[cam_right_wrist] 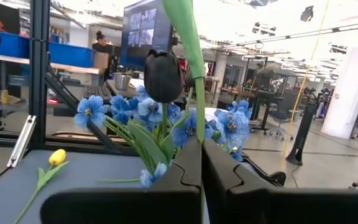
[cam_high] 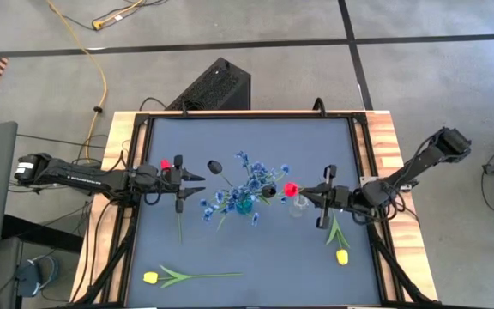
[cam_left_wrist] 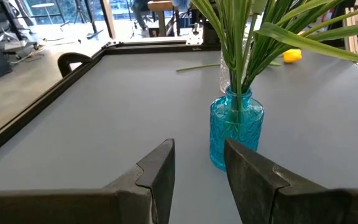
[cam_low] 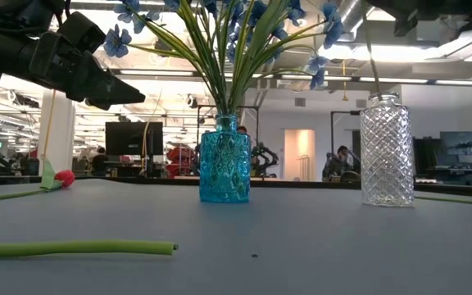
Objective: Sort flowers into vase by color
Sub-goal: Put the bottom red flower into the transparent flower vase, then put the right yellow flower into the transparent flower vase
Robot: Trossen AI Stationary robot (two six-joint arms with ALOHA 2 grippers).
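We see right gripper [cam_right_wrist: 201, 163] pinching upright flower stem [cam_right_wrist: 199, 106] over clear vase [cam_high: 299, 204]; left gripper [cam_left_wrist: 199, 169] spread, empty.

Top view. Blue flowers [cam_high: 245, 190] in the central vase [cam_high: 243, 205]; right gripper [cam_high: 309, 194] beside a red tulip [cam_high: 291, 189] above a clear vase [cam_high: 299, 206]; left gripper [cam_high: 197, 182] opposite; yellow tulips [cam_high: 150, 277] lie near the table's front edge.

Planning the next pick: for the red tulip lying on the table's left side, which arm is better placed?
Left. The left claw is open, empty and close beside the red tulip. The right claw is shut on a green stem by the clear vase, across the table.
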